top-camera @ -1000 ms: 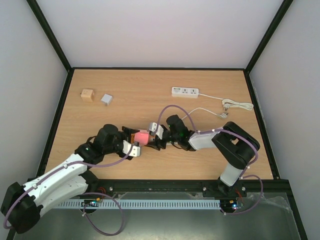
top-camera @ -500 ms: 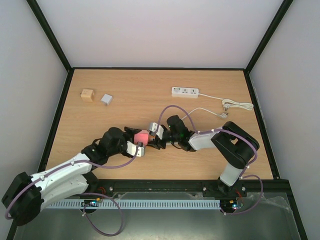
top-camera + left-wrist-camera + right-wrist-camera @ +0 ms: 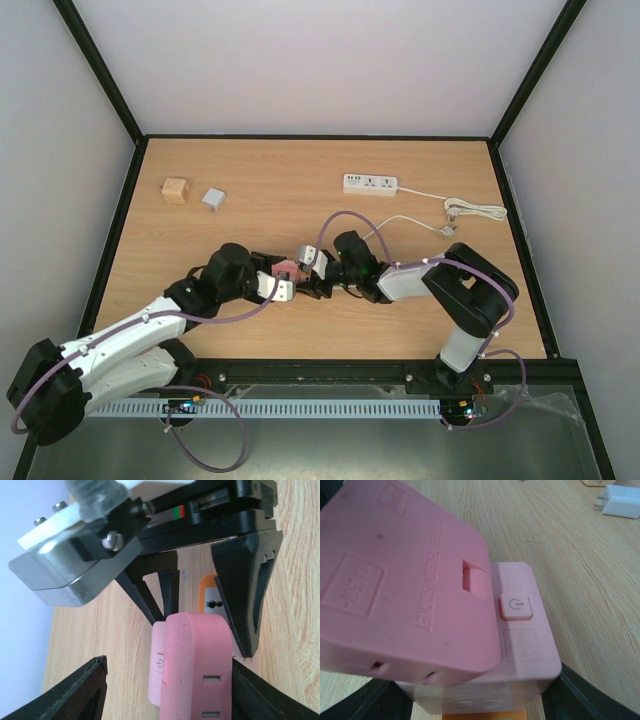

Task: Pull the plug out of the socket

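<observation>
Clamping the pale pink plastic socket cube (image 3: 522,645) from both sides, the right gripper (image 3: 202,632) holds it a little below the middle of the overhead frame, low over the light wooden table (image 3: 420,320); whether the cube rests on the wood cannot be told. In the left wrist view its black fingers (image 3: 245,590) come down from the top of the frame and press against the pink block. The rounded pink plastic plug (image 3: 395,580), embossed with lettering, sits flush against the cube beside the power button (image 3: 516,607), with no gap between the two, so it is not yet pulled off. An orange face (image 3: 210,595) of the cube shows behind the plug. The left gripper (image 3: 168,660) has its claw spread apart, one dark finger (image 3: 85,690) at the lower left of its wrist frame and the other at the lower right, straddling the plug without closing on it. In the upper part of the overhead frame lie a white power strip (image 3: 370,184) with its coiled white cable (image 3: 470,208), and at upper left a small wooden block (image 3: 175,190) beside a small white charger (image 3: 213,198).
</observation>
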Controlling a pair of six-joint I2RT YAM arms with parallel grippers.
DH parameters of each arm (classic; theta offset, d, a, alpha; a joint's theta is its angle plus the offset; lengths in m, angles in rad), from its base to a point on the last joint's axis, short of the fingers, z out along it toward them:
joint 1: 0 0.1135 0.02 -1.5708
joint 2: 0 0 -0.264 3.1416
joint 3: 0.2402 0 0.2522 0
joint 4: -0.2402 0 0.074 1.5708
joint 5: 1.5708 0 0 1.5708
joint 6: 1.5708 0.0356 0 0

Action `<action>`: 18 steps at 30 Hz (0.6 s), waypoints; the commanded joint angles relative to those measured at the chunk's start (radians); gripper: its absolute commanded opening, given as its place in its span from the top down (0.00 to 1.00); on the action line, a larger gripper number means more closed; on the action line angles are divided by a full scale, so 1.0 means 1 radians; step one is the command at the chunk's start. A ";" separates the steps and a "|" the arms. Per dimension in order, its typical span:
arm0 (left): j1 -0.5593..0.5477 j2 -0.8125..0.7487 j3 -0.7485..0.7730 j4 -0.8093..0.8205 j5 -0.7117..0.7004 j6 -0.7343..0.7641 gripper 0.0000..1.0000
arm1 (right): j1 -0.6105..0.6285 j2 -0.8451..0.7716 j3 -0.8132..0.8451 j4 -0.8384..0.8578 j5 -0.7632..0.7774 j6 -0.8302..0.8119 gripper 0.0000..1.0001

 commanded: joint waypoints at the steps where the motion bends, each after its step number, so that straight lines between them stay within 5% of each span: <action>1: 0.028 0.019 0.062 -0.056 0.047 -0.050 0.39 | 0.010 0.023 -0.022 0.021 -0.006 -0.018 0.57; 18: 0.169 0.185 0.285 -0.412 0.342 -0.108 0.64 | 0.010 0.029 -0.025 0.038 -0.005 -0.001 0.58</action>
